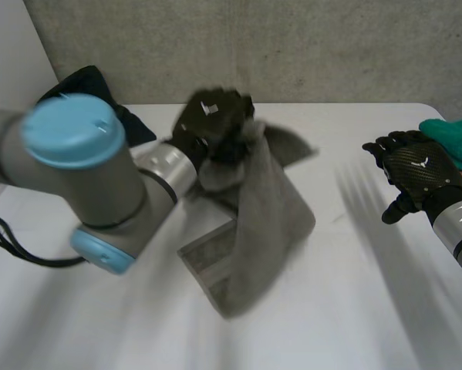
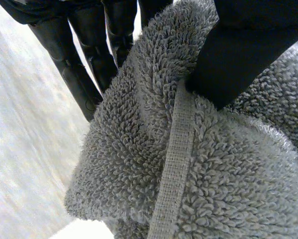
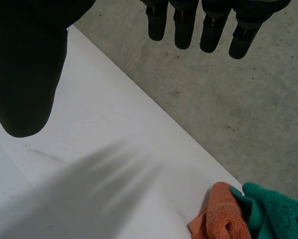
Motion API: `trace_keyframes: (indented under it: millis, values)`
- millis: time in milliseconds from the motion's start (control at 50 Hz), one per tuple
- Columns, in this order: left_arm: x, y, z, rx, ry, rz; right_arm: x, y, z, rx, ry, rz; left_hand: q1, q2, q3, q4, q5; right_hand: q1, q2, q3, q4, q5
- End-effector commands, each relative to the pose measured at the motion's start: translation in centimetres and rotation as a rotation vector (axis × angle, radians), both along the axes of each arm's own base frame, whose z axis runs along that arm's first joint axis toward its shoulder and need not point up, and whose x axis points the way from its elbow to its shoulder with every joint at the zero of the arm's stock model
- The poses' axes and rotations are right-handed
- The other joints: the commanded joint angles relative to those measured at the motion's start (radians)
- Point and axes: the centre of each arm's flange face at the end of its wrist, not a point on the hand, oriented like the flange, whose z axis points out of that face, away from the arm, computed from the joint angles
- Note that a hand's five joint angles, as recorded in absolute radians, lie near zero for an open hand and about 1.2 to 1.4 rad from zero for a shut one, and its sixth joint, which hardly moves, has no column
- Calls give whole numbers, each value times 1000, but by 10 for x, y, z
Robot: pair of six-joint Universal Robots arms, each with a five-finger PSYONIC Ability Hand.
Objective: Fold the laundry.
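Over the table's (image 1: 354, 308) middle a grey towel (image 1: 257, 223) is gripped at its top by the left hand (image 1: 211, 123), while the right hand (image 1: 416, 173) is held slack and empty near the right edge, before a green cloth (image 1: 454, 139).

White table (image 1: 369, 308), grey concrete wall (image 1: 292, 46)

A big flat white table (image 1: 385, 308) fills the front; its far edge is straight; right behind it stands a rough grey concrete wall (image 1: 308, 46) with small dark spots; a plain pale wall (image 1: 7, 54) stands at the left corner.
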Motion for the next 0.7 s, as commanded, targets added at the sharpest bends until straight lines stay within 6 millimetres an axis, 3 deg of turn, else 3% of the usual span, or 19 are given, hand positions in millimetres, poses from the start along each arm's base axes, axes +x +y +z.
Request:
trace_keyframes:
  millis: [20,100,140,160,200,320,480,540,600,700]
  values:
    - [8,-1,-35,115,-103,108,0,1,0,23,5,1,74,-29,-24,-51,30,-58,-40,-33,-38,-44]
    - [19,3,-23,122,-115,166,1,3,2,66,4,7,-166,-269,-264,-291,-210,-58,-40,-33,-38,-44]
    - [25,10,-19,138,-129,175,2,5,5,103,-7,6,-435,-539,-534,-561,-479,-58,-40,-33,-38,-44]
    - [30,19,-14,146,-136,169,2,5,7,121,-14,6,-704,-807,-803,-830,-748,-58,-40,-33,-38,-44]
    - [36,29,-8,147,-138,167,2,6,11,160,-26,2,-847,-951,-946,-973,-891,-58,-40,-33,-38,-44]
    - [63,53,22,84,-79,191,21,24,28,337,-107,45,-863,-966,-961,-988,-907,-58,-40,-33,-38,-44]
    - [90,56,24,43,-52,253,55,35,50,343,-235,111,-816,-919,-914,-941,-860,-58,-40,-33,-38,-44]
    - [89,58,21,42,-71,247,55,29,41,331,-206,62,-813,-916,-911,-938,-857,-58,-40,-33,-38,-44]
    - [74,70,13,43,-101,187,51,20,31,312,-163,-4,-789,-892,-888,-915,-833,-58,-40,-33,-38,-44]
    - [28,106,-7,50,-160,21,41,14,12,306,-50,-90,-754,-857,-852,-879,-798,-58,-40,-33,-38,-44]
